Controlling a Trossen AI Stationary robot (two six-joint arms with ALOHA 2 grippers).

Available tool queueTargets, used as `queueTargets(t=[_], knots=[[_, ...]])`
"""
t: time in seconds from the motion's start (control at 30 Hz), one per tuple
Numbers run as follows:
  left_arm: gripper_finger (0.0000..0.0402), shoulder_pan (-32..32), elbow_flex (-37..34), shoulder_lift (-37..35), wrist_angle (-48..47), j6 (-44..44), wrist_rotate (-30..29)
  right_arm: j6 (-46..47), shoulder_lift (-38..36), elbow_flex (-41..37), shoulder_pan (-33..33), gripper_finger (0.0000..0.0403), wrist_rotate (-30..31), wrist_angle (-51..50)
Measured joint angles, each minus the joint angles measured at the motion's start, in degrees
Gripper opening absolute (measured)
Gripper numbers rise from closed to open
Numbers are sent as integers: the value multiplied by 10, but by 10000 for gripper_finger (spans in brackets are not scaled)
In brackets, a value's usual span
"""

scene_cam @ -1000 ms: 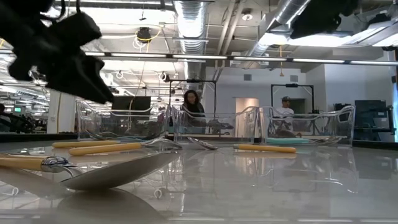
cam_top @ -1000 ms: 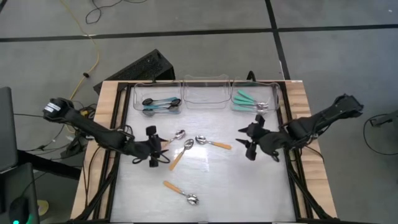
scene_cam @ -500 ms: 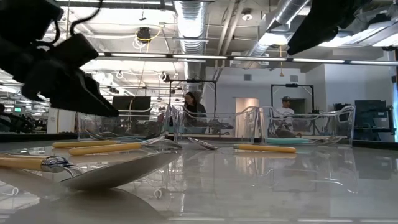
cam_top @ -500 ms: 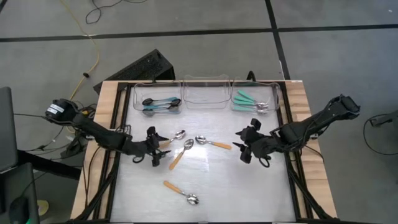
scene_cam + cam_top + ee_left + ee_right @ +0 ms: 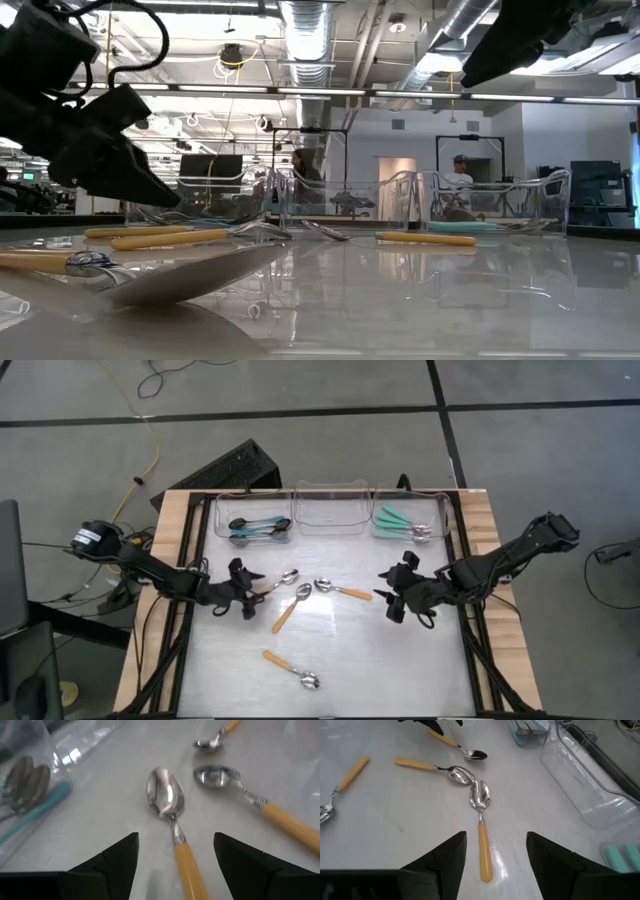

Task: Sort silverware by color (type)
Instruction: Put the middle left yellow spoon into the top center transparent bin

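Note:
Several orange-handled silverware spoons lie on the white table. My left gripper point(image 5: 247, 589) point(image 5: 176, 857) is open and low over the table. Its fingers stand on either side of one spoon's orange handle point(image 5: 186, 870) without touching it; the bowl point(image 5: 290, 575) points away from the gripper. My right gripper point(image 5: 392, 596) point(image 5: 496, 852) hangs open, higher up. It is over the handle end of another orange-handled spoon point(image 5: 342, 590) point(image 5: 482, 847). A third spoon point(image 5: 292, 607) lies between the two. A fourth point(image 5: 292, 669) lies near the front.
Three clear trays stand along the far edge. The left one point(image 5: 222, 525) holds blue-handled spoons, the middle one point(image 5: 330, 528) shows nothing inside, and the right one point(image 5: 438, 525) holds teal-handled spoons. In the low view, people stand in the room behind the table.
My left gripper has sunk toward the table and shifted a little toward the far edge, coming down around the spoon's handle. My right gripper has come down slightly. No spoon has moved.

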Motion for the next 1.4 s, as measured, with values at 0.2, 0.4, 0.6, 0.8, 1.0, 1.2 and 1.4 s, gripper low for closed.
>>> queueTargets(t=[0.2,0.4,0.6,0.8,1.0,1.2,1.4], knots=[[242,-21,0,43,9,-28,-5,-1,0,0,0,234,0,-1],[242,-32,1,100,28,-58,-11,-1,0,0,0,234,0,-1],[239,-33,5,160,57,-82,-19,-1,0,0,0,234,0,-2],[192,-35,7,222,110,-112,-33,-1,0,0,0,234,0,-3],[99,-34,6,229,128,-114,-22,-1,0,0,0,234,-1,-3],[37,-34,5,228,127,-132,-19,-1,0,0,0,234,-1,-3],[37,-33,0,221,171,-120,-13,-1,0,0,0,234,-1,2]])
